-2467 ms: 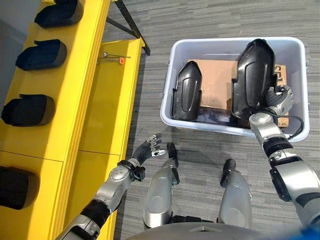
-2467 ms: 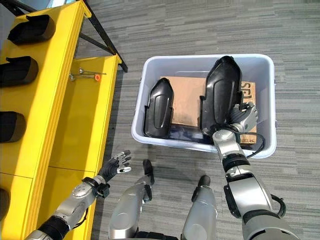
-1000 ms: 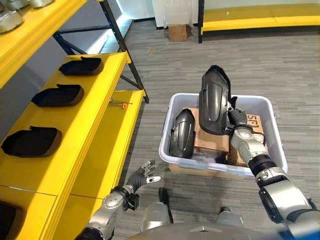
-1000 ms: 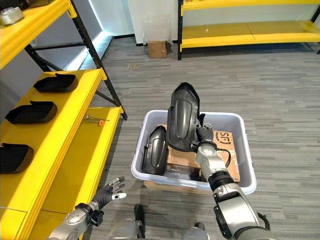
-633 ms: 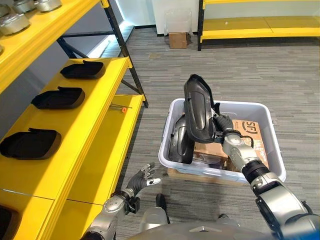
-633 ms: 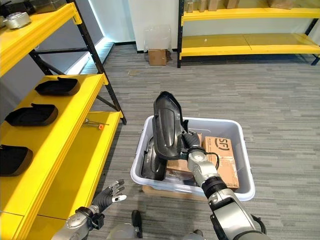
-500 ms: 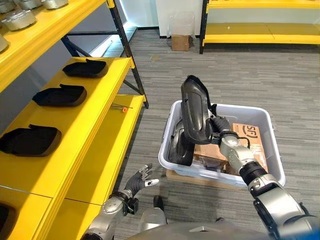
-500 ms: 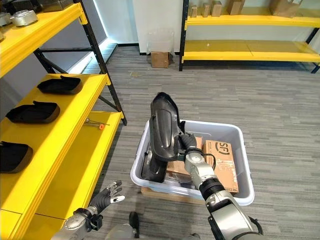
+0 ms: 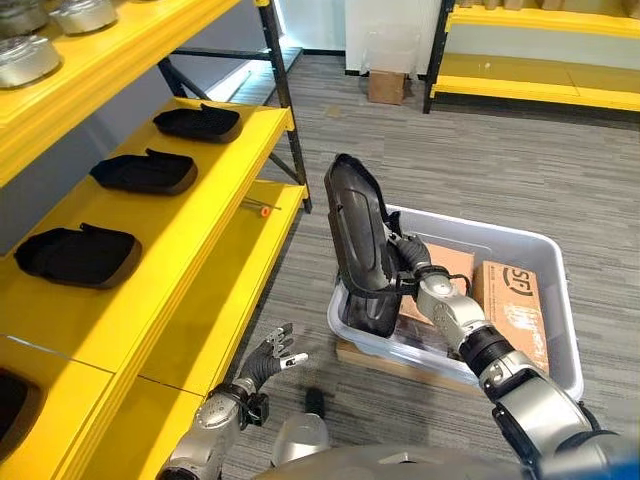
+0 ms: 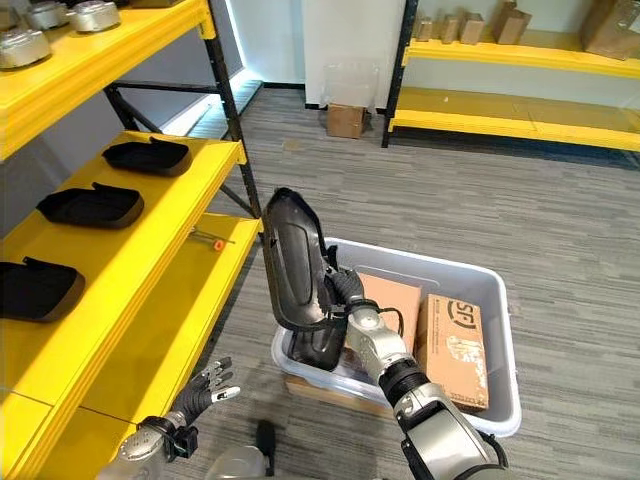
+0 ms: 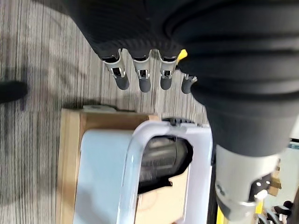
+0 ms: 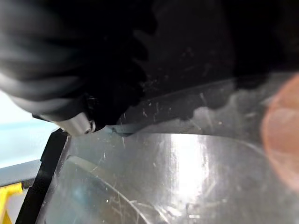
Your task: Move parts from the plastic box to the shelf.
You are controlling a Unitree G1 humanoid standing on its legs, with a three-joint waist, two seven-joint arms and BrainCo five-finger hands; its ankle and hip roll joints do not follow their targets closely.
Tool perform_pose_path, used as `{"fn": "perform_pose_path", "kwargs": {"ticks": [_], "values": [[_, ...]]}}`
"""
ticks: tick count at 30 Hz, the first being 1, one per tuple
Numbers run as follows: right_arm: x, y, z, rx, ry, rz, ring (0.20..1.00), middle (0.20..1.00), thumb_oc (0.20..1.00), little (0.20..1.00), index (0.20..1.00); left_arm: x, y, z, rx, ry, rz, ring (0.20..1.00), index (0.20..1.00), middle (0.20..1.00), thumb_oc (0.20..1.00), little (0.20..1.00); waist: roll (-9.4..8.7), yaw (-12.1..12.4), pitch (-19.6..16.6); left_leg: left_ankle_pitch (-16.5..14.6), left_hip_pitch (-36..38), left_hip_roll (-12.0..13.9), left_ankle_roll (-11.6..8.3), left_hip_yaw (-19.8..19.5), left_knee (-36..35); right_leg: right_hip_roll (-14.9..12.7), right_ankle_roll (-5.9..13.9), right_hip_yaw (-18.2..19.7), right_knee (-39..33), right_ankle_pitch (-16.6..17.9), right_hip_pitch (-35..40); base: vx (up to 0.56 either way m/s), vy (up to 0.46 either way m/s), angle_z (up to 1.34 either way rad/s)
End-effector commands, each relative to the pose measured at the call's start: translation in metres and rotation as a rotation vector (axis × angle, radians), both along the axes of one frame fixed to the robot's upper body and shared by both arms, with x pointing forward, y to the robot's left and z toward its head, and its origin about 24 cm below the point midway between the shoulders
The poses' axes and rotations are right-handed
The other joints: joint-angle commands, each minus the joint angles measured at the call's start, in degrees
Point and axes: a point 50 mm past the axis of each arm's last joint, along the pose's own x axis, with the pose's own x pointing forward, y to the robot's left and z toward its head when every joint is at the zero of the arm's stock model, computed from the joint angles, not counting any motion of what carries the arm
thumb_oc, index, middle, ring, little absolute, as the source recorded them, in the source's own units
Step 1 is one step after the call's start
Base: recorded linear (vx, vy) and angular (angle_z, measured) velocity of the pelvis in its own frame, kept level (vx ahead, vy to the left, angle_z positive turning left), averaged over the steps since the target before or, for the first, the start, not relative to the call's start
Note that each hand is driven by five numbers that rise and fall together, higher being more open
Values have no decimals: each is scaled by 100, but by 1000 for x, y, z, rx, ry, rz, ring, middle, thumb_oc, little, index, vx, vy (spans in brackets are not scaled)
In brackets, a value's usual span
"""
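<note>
Yellow shelf (image 9: 190, 260) at 9 o'clock, four black parts (image 9: 142, 172) lying in a row along its middle tier, metal pieces (image 10: 95, 15) on the tier above. Small orange-tipped tool (image 9: 258, 209) on the lower tier near the upright. Left hand (image 9: 268, 356) at 7 o'clock, low over the floor beside the shelf edge, fingers (image 11: 140, 74) straight and spread, nothing in it. Held black part (image 9: 358, 240) at centre, upright, raised above the near-left corner of the plastic box (image 9: 520, 366); right hand (image 9: 412, 275) at 3 o'clock from it, fingers wrapped on its right edge, grasping it. Second black part (image 9: 368, 308) stands inside the box below the held one, against the left wall. Cardboard boxes (image 9: 516, 308) lie flat in the box at 4 o'clock. Far shelf (image 10: 520, 90) at 1 o'clock with a small carton (image 10: 346, 120) on the floor to its left.
</note>
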Motion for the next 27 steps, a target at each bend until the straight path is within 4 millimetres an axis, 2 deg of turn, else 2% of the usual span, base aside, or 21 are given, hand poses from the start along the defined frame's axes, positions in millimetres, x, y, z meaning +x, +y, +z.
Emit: {"fn": "perform_pose_path", "kwargs": {"ticks": [1, 2, 3, 4, 5, 6, 7, 9, 10, 12, 19, 22, 23, 27], "values": [[16, 13, 46, 130, -205, 2, 200, 200, 200, 200, 200, 19, 1, 17, 33, -109, -59, 1000, 1000, 1000, 1000, 1000, 133, 276, 46, -447, 194, -114, 236, 254, 196, -469, 217, -425, 1394, 775, -340, -73, 127, 13], [16, 15, 47, 137, -207, 5, 200, 200, 200, 200, 200, 20, 1, 18, 47, -114, -64, 1000, 1000, 1000, 1000, 1000, 147, 263, 66, -468, 202, -150, 276, 220, 184, -425, 210, -327, 1540, 813, -433, -72, 77, 11], [15, 18, 48, 141, -211, 6, 200, 200, 200, 200, 200, 22, 1, 19, 56, -119, -68, 1000, 1000, 1000, 1000, 1000, 167, 221, 95, -484, 221, -178, 307, 133, 150, -250, 168, -136, 1681, 758, -573, -66, 23, 9], [14, 20, 49, 142, -216, 3, 200, 200, 200, 200, 200, 24, 1, 20, 58, -125, -69, 1000, 1000, 1000, 1000, 1000, 181, 160, 123, -481, 241, -205, 314, 7, 107, 69, 93, 57, 1611, 607, -650, -57, -36, 21], [13, 21, 51, 144, -220, -11, 200, 200, 200, 200, 200, 27, -1, 20, 55, -130, -81, 1000, 1000, 1000, 1000, 1000, 185, 57, 148, -449, 274, -241, 304, -224, 44, 611, -65, 361, 1422, 305, -745, -36, -60, 34], [13, 20, 52, 143, -221, -17, 200, 200, 200, 200, 200, 28, -2, 21, 53, -133, -86, 1000, 1000, 1000, 1000, 1000, 194, 21, 140, -429, 264, -240, 291, -309, 30, 795, -134, 447, 1279, 245, -762, -16, -85, 73], [12, 17, 51, 142, -222, -29, 200, 200, 200, 200, 200, 31, -5, 22, 52, -137, -107, 1000, 1000, 1000, 1000, 1000, 168, -69, 138, -399, 248, -298, 254, -538, 24, 1172, -307, 703, 848, 57, -726, 24, -95, 123], [7, 4, 43, 133, -214, -55, 200, 200, 200, 200, 200, 28, -17, 19, 44, -136, -154, 1000, 1000, 1000, 1000, 1000, 66, -274, 134, -358, 235, -525, 248, -1133, 42, 1662, -446, 1515, 119, 285, -727, 62, -114, 166], [5, -3, 39, 124, -207, -48, 200, 200, 200, 200, 200, 27, -17, 19, 45, -133, -164, 1000, 1000, 1000, 1000, 1000, 26, -306, 88, -370, 217, -594, 234, -1278, 29, 1690, -471, 1641, -132, 333, -604, 46, -116, 191], [0, -10, 32, 115, -195, -33, 200, 200, 200, 200, 200, 25, -14, 20, 32, -122, -156, 1000, 1000, 1000, 1000, 1000, 26, -253, -1, -320, 171, -575, 159, -1421, 25, 1628, -473, 1669, -426, 403, -438, 12, -123, 129], [-10, -3, 24, 109, -181, -5, 200, 200, 200, 200, 200, 14, -14, 15, 24, -95, -149, 1000, 1000, 1000, 1000, 1000, 50, -135, -95, -284, 68, -575, 84, -1686, 34, 1573, -541, 1630, -727, 414, -278, -24, -88, 9], [-13, -4, 22, 107, -178, -14, 200, 200, 200, 200, 200, 12, -14, 13, 29, -92, -172, 1000, 1000, 1000, 1000, 1000, 66, -204, -91, -337, 57, -523, 26, -1294, 174, 1511, -543, 1372, -697, 377, -247, -27, 6, 39], [-16, -8, 22, 98, -188, -53, 200, 200, 200, 200, 200, 15, -18, 13, 33, -97, -218, 1000, 1000, 1000, 1000, 1000, 63, -364, -88, -393, 10, -383, -63, -526, 385, 1408, -521, 982, -657, 350, -224, -64, 41, 66], [-14, -15, 25, 81, -198, -77, 200, 200, 200, 200, 200, 26, -27, 16, 25, -117, -265, 1000, 1000, 1000, 1000, 1000, 5, -587, -70, -527, -100, 6, -177, 250, 969, 1158, -558, 585, -429, 278, -305, -84, 96, 109]]}}
